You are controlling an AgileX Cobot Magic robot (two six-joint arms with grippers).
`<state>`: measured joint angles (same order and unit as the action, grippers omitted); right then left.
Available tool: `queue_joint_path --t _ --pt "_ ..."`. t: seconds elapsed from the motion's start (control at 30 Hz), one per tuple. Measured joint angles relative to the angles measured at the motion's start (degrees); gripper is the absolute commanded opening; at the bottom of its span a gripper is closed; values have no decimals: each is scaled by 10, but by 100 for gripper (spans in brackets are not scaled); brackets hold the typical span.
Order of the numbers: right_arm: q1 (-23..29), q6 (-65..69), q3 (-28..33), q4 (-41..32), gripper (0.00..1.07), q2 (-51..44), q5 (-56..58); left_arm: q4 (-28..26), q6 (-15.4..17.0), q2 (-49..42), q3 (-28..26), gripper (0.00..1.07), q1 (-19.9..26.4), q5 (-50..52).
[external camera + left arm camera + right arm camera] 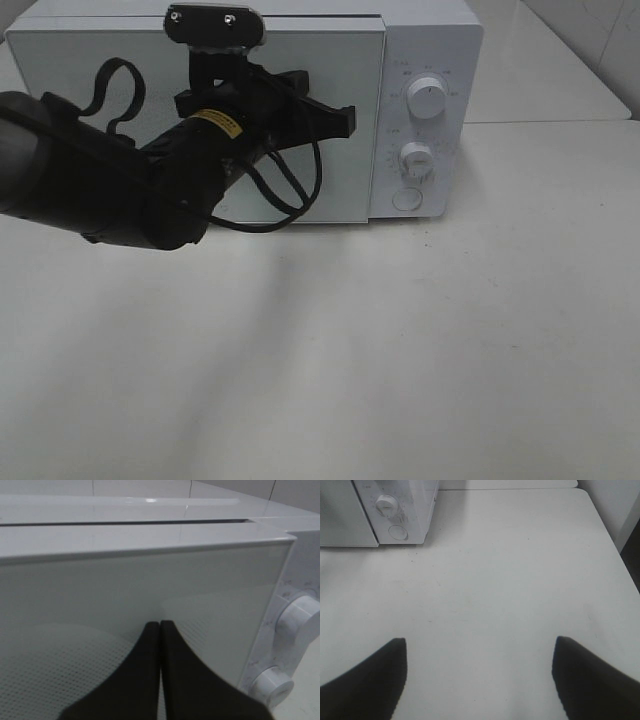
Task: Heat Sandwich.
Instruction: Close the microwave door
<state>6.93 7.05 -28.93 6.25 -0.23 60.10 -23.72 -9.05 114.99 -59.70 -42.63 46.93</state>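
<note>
The left hand (159, 624) is pinched closed and empty, close before the shut microwave door (100, 590). The right hand (480, 640) hangs wide over the white surface (510, 555)

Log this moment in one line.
microwave door closed | left fingers shut, at door | right fingers open over table | sandwich not in view

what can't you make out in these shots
Sandwich: in no view; the microwave door shows nothing behind its dotted glass, and the left arm covers part of it in the exterior high view.
Dial markings: too small and blurred everywhere.
Left gripper: shut, but contact with the door is unclear.
Right gripper: only its fingertips show, cut by the wrist view's edge.
</note>
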Motion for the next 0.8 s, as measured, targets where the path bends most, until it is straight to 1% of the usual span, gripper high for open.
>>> queue_joint_path --t 0.03,0.07,0.13,0.17,0.2,0.3,0.5,0.8 --pt "0 0 0 0 76 0 0 -6 -4 9 -12 0 -3 -10" --pt "0 0 0 0 76 0 0 -6 -4 9 -12 0 -3 -10" --pt "0 0 0 0 76 0 0 -23 -16 18 -30 0 -3 -16" --pt "0 -1 0 0 76 0 0 -34 -29 25 -38 0 -6 -23" --pt "0 -1 0 0 76 0 0 -34 -33 27 -44 0 -7 -28" --pt "0 -1 0 0 76 0 0 -36 -39 32 -54 0 -10 -41" --pt "0 -1 0 0 76 0 0 -37 -48 32 -56 0 -10 -45" --pt "0 -1 0 0 76 0 0 -39 -50 32 -57 0 -11 -50"
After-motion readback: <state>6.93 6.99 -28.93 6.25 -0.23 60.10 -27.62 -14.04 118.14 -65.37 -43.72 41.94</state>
